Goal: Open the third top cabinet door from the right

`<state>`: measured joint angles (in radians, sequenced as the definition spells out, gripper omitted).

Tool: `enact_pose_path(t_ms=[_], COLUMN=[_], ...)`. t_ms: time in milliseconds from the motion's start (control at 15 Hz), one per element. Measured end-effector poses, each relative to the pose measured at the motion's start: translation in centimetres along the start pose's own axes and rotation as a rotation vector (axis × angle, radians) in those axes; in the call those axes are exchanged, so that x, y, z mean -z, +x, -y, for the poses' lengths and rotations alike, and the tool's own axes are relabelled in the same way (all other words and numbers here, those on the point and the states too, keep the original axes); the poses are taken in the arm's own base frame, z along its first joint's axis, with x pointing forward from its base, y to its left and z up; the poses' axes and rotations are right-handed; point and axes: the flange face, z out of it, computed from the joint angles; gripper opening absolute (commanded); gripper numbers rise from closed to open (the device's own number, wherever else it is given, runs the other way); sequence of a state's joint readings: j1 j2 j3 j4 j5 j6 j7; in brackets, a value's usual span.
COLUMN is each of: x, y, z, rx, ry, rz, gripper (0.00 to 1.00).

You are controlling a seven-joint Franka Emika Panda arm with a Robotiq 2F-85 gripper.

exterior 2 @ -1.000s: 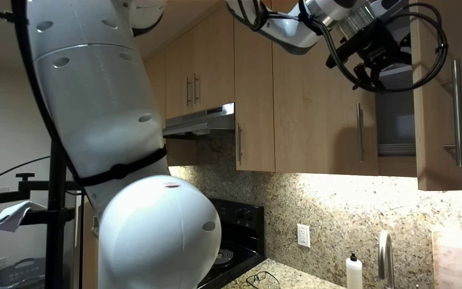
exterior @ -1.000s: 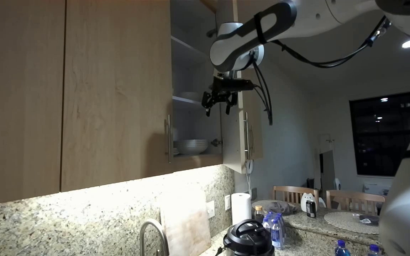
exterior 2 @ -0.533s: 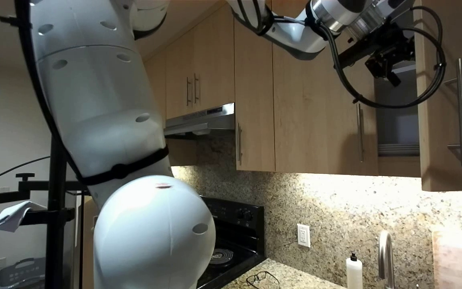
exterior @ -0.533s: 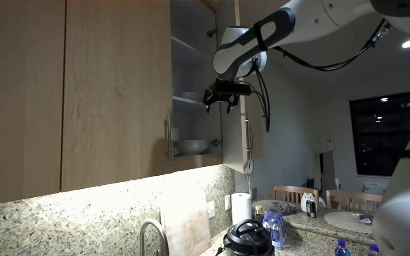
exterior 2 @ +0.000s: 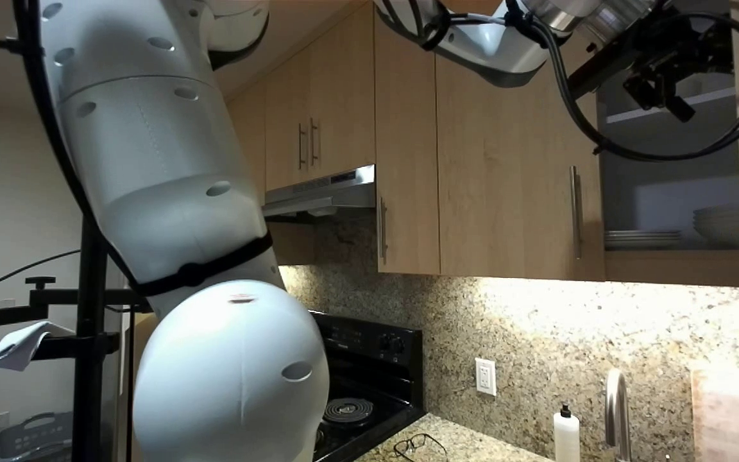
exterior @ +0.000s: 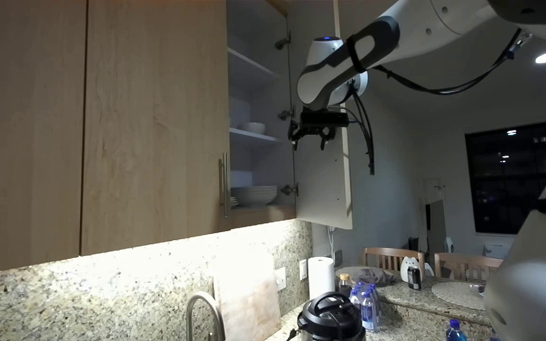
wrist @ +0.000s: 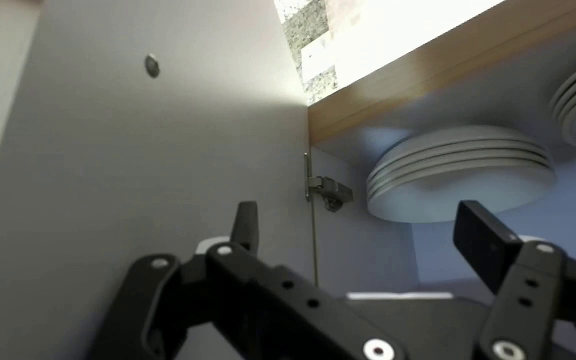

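the pincer is hanging before the cabinet, its fingers standing well apart. just beside it, the door is standing open, swung outward on hinges at the cabinet's right side in an exterior view; the views are not showing whether the two are touching. farther in, stacked bowls and plates are resting inside the cabinet; another bowl is sitting on the shelf above. alongside, a neighboring door is hanging closed; lower down, a tap is standing.
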<state>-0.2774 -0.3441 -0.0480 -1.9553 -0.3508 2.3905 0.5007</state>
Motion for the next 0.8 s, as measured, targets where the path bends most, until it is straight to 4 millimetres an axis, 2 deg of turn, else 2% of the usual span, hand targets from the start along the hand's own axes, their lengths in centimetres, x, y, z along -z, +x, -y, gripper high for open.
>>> enact_pose_path(t_ms=[200, 333, 800], x=[-0.3, -0.5, -0.9], y=[0.3, 0.6, 1.6], z=[-2.7, -5.2, -16.5], rx=[-0.034, -0.067, -0.159], ry=[-0.034, -0.060, -0.163], rz=[0.001, 0.003, -0.004], gripper=[1.00, 1.00, 1.00])
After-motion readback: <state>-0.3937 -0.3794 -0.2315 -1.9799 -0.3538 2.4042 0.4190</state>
